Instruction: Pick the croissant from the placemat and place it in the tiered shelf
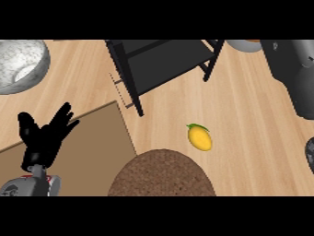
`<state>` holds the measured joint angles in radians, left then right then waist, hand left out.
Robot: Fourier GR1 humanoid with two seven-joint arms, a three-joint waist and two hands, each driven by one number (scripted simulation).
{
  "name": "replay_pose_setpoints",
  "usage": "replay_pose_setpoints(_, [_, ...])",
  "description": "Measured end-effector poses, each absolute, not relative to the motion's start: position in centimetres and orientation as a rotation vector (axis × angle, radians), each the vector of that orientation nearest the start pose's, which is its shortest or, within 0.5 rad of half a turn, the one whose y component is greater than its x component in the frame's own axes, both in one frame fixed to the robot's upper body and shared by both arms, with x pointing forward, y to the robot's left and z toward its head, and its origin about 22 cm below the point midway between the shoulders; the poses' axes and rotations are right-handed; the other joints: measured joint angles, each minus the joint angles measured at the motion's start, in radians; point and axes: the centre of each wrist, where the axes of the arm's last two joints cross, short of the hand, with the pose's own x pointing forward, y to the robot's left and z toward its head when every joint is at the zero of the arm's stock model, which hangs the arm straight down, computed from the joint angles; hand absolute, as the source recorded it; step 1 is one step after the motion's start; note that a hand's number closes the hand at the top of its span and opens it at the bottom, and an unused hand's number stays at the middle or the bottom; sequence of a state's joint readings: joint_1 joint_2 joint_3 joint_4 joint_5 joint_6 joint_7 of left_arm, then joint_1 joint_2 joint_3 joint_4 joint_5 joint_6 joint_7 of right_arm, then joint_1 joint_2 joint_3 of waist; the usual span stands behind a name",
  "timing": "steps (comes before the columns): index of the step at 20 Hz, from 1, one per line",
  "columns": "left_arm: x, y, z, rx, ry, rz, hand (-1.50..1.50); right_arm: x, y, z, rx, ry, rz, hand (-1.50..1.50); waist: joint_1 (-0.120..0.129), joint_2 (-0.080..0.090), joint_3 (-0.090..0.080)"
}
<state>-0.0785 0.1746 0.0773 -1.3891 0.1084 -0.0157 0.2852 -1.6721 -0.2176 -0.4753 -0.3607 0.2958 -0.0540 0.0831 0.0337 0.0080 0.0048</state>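
left robot hand [45, 138] fingers spread, resting lower left | tiered shelf [163, 64] top centre | no readable writing

Black left hand [42, 138], grey forearm [29, 186]

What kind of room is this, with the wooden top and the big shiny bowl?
Probably a kitchen. A wooden counter holds a speckled metal bowl, a black tiered shelf and a round brown placemat. A yellow mango-like fruit lies nearby.

head view, steeply down onto counter [254, 138], close
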Motion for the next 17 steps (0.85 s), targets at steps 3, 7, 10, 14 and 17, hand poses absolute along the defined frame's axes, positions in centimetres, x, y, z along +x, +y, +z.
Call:
replay_pose_setpoints(3, [26.0,28.6,-1.2,0.087,-1.195,0.011,0.0,47.1,-14.0,35.4,-0.165,-1.877,0.174,-1.5,0.003,0.004,0.0])
replay_pose_setpoints(7, [25.8,28.4,-0.9,0.077,-1.196,0.009,0.0,47.3,-17.9,35.5,-0.221,-1.85,0.018,-1.5,0.004,0.003,-0.001])
replay_pose_setpoints(10, [25.9,28.7,-1.0,0.082,-1.19,0.014,0.0,47.3,-21.5,35.7,-0.227,-1.828,-0.067,-1.5,0.002,0.005,0.0])
replay_pose_setpoints(14, [26.1,28.7,-0.9,0.07,-1.189,0.018,0.0,46.8,-26.5,35.7,-0.211,-1.807,-0.112,-1.5,0.007,0.008,0.0])
replay_pose_setpoints(17, [26.1,28.4,-0.8,0.067,-1.193,0.007,0.0,46.3,-29.5,35.7,-0.197,-1.803,-0.112,-1.5,0.012,0.01,0.0])
